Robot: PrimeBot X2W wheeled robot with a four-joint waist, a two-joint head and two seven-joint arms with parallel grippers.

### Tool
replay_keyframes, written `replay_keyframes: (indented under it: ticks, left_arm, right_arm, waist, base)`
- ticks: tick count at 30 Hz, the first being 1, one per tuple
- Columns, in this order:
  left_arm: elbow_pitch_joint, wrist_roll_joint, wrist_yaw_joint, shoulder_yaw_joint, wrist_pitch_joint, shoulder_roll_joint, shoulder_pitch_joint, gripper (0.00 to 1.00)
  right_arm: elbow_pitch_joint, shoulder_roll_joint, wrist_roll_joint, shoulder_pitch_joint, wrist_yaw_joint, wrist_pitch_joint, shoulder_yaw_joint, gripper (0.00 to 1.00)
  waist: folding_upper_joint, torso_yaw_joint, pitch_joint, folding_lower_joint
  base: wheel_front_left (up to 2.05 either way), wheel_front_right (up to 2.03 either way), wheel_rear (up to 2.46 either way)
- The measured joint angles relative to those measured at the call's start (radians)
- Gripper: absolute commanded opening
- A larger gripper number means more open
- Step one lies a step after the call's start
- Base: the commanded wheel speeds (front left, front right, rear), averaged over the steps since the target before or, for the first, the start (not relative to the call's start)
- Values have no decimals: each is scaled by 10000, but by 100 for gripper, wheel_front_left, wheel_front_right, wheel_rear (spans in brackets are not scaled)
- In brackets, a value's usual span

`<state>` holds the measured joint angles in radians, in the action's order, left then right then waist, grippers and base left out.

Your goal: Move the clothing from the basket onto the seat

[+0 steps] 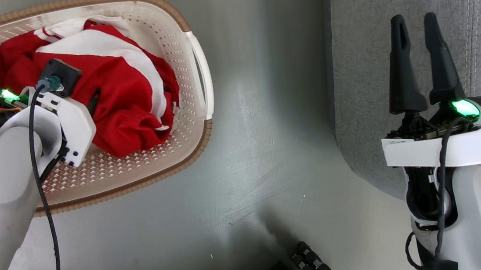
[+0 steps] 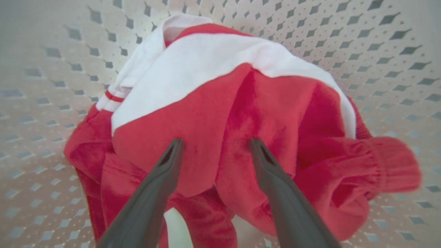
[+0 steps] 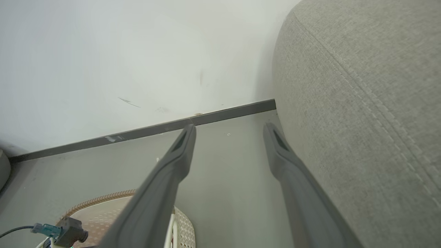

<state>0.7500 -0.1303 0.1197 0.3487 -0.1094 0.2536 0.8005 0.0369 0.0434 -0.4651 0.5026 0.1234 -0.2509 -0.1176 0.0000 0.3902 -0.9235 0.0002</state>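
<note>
Red soft-fabric clothing (image 1: 112, 92) with white bands lies heaped in the cream perforated plastic basket (image 1: 166, 39) on the floor. None of it is yet on the grey upholstered sofa seat (image 1: 361, 76), which stands well apart. Right gripper (image 1: 415, 18): spread, empty, over the seat's edge.

Left wrist view: left gripper (image 2: 216, 143) spread wide over the red heap; tips touching or just above, cannot tell. Suggest sinking deeper to straddle a thick fold before closing, since a shallow pinch would likely slip.

Right wrist view: fingers apart, nothing between them, seat alongside.
</note>
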Motion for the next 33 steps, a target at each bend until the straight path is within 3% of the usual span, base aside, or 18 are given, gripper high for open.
replay_keyframes:
  ticks: [9,20,21,22,23,24,33]
  left_arm:
    - [474,98,-150,-2,-140,161,333,100]
    - [1229,541,-660,77,-663,418,541,100]
    - [1266,537,-660,75,-656,397,541,90]
    - [1302,535,-658,73,-656,366,541,45]
    - [1335,533,-658,73,-654,345,541,26]
    - [1360,533,-658,75,-654,330,541,0]
    - [1411,431,-631,127,-284,134,576,0]
  right_arm:
    - [-29,-10,-393,273,0,0,-255,100]
    - [-92,-17,-798,570,0,-2,-336,100]
    - [-96,-17,-798,586,0,-2,-334,100]
    - [-100,-19,-798,586,0,-2,-334,100]
    - [-107,-19,-798,586,0,-2,-334,100]
    - [-115,-19,-798,586,0,-2,-334,100]
    - [-194,-19,-798,585,0,-2,-311,100]
  waist:
    - [0,368,-284,0]
    - [0,735,-297,0]
    - [0,747,-277,-1]
    - [0,755,-255,-1]
    - [0,760,-234,-1]
    - [0,764,-214,0]
    - [0,771,-45,-1]
  base:
    - [0,0,0]
    - [0,0,0]
    - [0,0,0]
    - [0,0,0]
    - [0,0,0]
    - [0,0,0]
    - [0,0,0]
